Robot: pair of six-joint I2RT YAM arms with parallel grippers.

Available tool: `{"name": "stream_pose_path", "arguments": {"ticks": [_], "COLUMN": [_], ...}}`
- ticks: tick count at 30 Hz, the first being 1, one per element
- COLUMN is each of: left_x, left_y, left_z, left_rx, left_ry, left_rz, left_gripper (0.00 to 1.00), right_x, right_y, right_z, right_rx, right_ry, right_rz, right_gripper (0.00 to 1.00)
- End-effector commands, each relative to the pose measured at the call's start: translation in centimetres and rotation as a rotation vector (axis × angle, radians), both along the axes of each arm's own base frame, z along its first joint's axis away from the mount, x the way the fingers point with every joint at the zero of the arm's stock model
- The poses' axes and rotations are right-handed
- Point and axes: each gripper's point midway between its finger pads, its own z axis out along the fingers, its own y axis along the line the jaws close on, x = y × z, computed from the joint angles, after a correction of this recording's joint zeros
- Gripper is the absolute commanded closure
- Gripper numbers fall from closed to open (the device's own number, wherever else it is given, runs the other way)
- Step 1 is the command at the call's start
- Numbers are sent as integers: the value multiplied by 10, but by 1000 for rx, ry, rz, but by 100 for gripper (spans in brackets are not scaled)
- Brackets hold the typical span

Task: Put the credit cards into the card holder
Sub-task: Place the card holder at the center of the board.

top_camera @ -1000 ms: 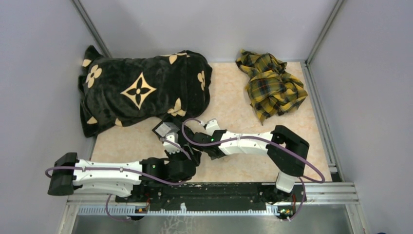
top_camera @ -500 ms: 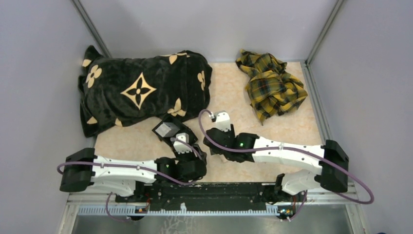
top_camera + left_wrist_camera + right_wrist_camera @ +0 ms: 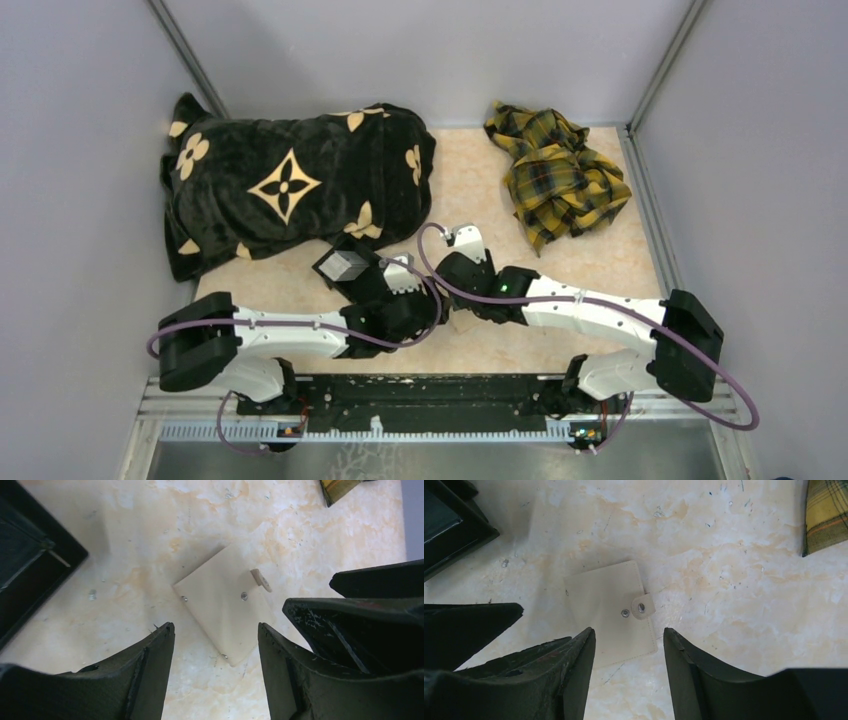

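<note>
Under L pincer [image 3: 215,627] & R pincer [image 3: 629,630], card holder [image 3: 220,605] lies flat.

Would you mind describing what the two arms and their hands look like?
Both the left arm and right arm have white shell links joined by chunky black joints, and a purple cable runs along each. A small green light glows on the right one. The left hand and right hand have black, wedge-shaped fingers, scuffed pale.

No legible txt, nos., labels or brand marks in any view
</note>
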Motion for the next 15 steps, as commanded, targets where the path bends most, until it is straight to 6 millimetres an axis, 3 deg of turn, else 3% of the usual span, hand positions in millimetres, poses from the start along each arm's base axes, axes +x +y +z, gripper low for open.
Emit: {"name": "stream_pose_path", "arguments": {"ticks": [1, 6, 15], "left_x": [-1, -3, -6], "left_y": [-24, -19, -19], "left_z": [-4, -24, -43], "left_rx": [-127, -190, -243], "left_ry": [78, 171, 254], "left_rz": [-88, -61, -43], "left_gripper": [32, 39, 43], "right_x": [6, 6, 9], "right_y": [4, 4, 3], "right_z": [4, -9, -31], "right_rx": [17, -17, -56], "right_ry": [-19, 7, 47], "right_rz": [41, 58, 70], "right_gripper": [48, 50, 53]}}
